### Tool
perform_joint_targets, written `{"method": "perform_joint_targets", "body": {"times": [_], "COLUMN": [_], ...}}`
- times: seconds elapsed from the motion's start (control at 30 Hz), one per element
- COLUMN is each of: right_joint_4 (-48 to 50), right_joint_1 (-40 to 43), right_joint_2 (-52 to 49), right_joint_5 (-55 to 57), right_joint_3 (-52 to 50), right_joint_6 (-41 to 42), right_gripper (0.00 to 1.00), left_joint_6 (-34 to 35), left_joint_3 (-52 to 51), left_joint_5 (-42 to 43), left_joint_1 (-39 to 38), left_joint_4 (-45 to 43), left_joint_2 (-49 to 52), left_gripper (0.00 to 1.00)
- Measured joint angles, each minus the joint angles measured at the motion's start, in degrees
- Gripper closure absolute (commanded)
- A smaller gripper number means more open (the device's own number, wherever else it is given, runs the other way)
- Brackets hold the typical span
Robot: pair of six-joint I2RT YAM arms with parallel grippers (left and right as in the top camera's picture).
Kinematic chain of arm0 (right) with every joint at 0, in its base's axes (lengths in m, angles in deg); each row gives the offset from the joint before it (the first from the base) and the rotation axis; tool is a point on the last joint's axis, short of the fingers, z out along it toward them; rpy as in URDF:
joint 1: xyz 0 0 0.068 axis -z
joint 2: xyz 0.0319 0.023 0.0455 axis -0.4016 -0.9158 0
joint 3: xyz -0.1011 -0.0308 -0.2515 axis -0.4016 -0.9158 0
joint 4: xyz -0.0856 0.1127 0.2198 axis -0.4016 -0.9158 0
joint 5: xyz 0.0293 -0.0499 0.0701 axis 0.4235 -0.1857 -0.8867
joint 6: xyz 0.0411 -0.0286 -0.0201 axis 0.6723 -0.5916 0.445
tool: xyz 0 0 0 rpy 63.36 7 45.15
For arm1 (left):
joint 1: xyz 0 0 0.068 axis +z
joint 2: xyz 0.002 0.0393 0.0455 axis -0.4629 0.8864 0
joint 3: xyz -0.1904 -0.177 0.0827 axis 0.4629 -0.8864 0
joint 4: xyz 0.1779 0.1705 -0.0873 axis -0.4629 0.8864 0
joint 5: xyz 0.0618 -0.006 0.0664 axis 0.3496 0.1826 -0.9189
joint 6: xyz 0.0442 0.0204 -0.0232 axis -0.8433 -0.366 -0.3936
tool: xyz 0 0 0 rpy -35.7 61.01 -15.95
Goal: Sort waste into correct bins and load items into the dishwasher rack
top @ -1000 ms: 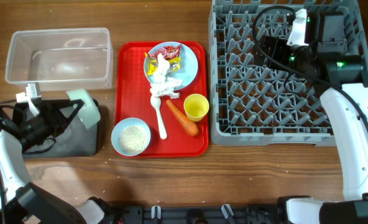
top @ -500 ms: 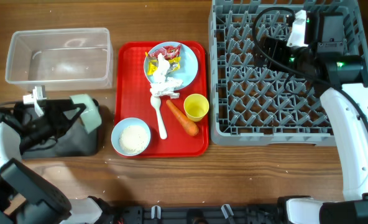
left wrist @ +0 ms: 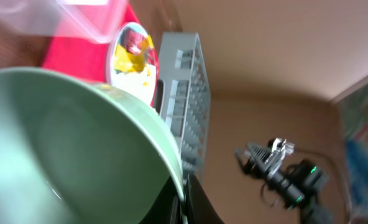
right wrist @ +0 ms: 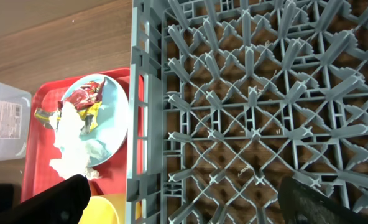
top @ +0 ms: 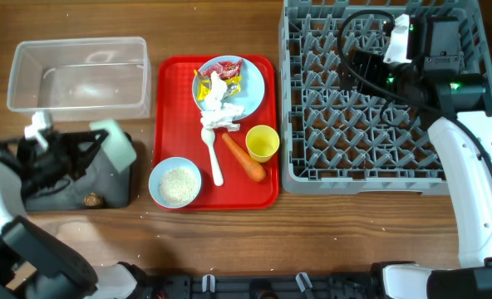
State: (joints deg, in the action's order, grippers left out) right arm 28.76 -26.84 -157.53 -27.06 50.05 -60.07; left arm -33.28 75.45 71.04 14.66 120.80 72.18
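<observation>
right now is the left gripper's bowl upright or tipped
Tipped: overhead, the bowl shows its side above the black tray; its inside looks empty.

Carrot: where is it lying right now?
In the overhead view the carrot lies on the red tray, near its lower right corner, between the white spoon and the yellow cup.

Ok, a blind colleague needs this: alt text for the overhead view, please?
The left gripper holds a pale green bowl tipped over a black tray containing a brownish lump. Beside it, a red tray carries a littered plate, rice bowl, yellow cup, carrot and spoon; a grey rack sits right.
</observation>
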Motion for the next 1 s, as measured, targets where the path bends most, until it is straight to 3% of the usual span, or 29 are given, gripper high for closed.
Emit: {"method": "perform_joint_targets", "body": {"times": [0.1,0.2,0.23,0.27,0.4,0.6,0.67,0.8,0.9,1.0], "right_joint_4": [0.17,0.24,0.20,0.17,0.22,0.02,-0.02,-0.52,-0.87,-0.92], "right_joint_1": [0.00,0.00,0.00,0.00,0.00,0.00,0.00,0.00,0.00,0.00], "right_joint_2": [-0.02,-0.07,-0.07,-0.07,-0.07,-0.07,-0.07,-0.07,-0.07,-0.07], "right_joint_5": [0.02,0.20,0.35,0.42,0.44,0.44,0.44,0.44,0.44,0.44], "right_joint_3": [0.02,0.07,0.07,0.07,0.07,0.07,0.07,0.07,0.07,0.07], "right_joint_6": [0.00,0.00,0.00,0.00,0.00,0.00,0.00,0.00,0.00,0.00], "right_gripper": [0.00,0.00,0.00,0.00,0.00,0.00,0.00,0.00,0.00,0.00], "left_joint_6": [3.41,12.48,16.92,19.37,25.83,35.60,39.23,43.04,43.63,42.32], "left_joint_3": [10.49,19.19,20.48,20.41,20.61,20.52,20.52,20.52,20.65,21.62], "left_joint_5": [-6.86,-22.67,-32.15,-39.93,-66.62,-81.09,-83.27,-84.94,-85.66,-82.42], "left_joint_1": [-13.60,-33.94,-45.40,-52.04,-67.47,-66.90,-66.47,-66.05,-65.83,-65.88], "left_joint_4": [-1.68,-11.74,-16.22,-18.25,-21.40,-19.23,-17.35,-16.85,-15.93,-7.93], "left_joint_2": [-4.42,-6.97,-6.97,-6.97,0.04,12.13,13.14,13.42,13.62,13.22], "left_gripper": [0.96,0.96,0.96,0.96,0.96,0.93,0.66,0.44,0.41,0.40]}}
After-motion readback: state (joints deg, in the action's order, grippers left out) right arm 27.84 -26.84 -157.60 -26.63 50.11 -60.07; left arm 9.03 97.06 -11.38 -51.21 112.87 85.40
